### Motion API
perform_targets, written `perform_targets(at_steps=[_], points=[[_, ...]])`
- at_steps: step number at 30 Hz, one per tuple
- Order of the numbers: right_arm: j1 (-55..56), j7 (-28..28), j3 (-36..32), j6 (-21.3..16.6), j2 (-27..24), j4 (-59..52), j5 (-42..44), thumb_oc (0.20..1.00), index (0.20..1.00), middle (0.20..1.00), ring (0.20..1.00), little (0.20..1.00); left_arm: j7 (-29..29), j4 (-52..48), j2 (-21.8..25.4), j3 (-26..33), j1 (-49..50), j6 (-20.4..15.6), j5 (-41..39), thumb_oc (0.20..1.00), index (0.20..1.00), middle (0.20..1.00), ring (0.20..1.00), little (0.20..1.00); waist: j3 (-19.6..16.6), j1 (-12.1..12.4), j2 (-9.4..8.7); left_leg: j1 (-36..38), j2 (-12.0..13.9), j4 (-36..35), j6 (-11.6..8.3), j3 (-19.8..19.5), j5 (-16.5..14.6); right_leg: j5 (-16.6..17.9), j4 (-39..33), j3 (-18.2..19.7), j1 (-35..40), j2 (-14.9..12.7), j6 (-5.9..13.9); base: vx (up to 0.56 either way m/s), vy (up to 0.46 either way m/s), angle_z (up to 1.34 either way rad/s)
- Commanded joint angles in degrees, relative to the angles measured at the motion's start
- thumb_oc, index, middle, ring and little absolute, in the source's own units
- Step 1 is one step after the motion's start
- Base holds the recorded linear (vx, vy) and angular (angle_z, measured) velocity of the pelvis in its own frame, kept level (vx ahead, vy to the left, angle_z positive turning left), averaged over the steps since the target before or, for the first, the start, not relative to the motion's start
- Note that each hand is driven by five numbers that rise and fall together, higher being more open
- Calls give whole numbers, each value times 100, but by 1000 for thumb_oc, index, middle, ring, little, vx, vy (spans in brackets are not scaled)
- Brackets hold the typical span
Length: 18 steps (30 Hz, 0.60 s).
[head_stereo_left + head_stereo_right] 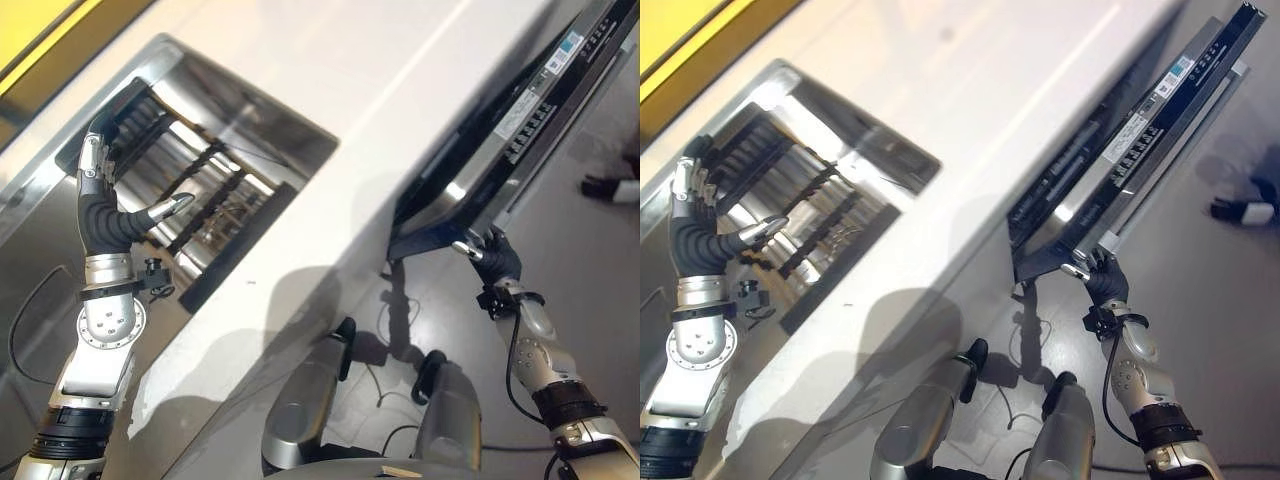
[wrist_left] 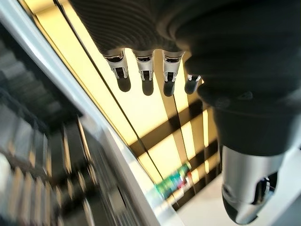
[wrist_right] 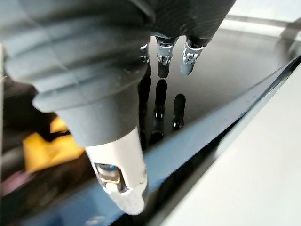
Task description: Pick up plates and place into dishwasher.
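At about ten o'clock the left robot hand (image 1: 105, 215) is held over the sink (image 1: 250, 120), fingers straight and thumb spread — released, nothing in it. At four o'clock the right robot hand (image 1: 492, 256) is set against the corner of the dishwasher door (image 1: 520, 120), fingers laid on its dark glossy face; its hold cannot be told. Dark racks (image 1: 205, 195) are seen inside the sink — any plates cannot be made out.

White countertop (image 1: 330, 90); yellow strip (image 1: 25, 30) at far corner; grey floor (image 1: 590, 260).
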Motion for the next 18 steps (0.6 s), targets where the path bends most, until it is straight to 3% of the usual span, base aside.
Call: perform_targets(at_steps=[1, 8, 18], points=[[-1559, 330, -189, -1187, 234, -884, -194, 1000, 1000, 1000, 1000, 1000, -198, -189, 518, 288, 213, -147, 6, 1000, 1000, 1000, 1000, 1000, -826, 385, -552, 99, -194, 182, 327, 97, -653, 1004, -1463, 36, 932, -67, -63, 86, -85, 34], [-1232, 271, -185, -1276, 478, -1096, -294, 1000, 1000, 1000, 1000, 1000, -514, -150, 519, 374, 228, -117, 115, 1000, 1000, 1000, 1000, 1000, -1278, 448, -802, 615, -55, -389, 294, 2, -478, 1128, -2013, -147, 1536, 4, 37, 83, -91, 18], [-662, -264, -82, -1087, 811, -1287, -845, 1000, 1000, 1000, 1000, 1000, -800, -131, 376, 311, 239, -7, 163, 1000, 1000, 1000, 1000, 1000, -1724, 208, -853, 1326, 160, -1078, 283, 100, -342, 1222, -2496, -46, 1977, 58, 179, 14, -22, 0]])
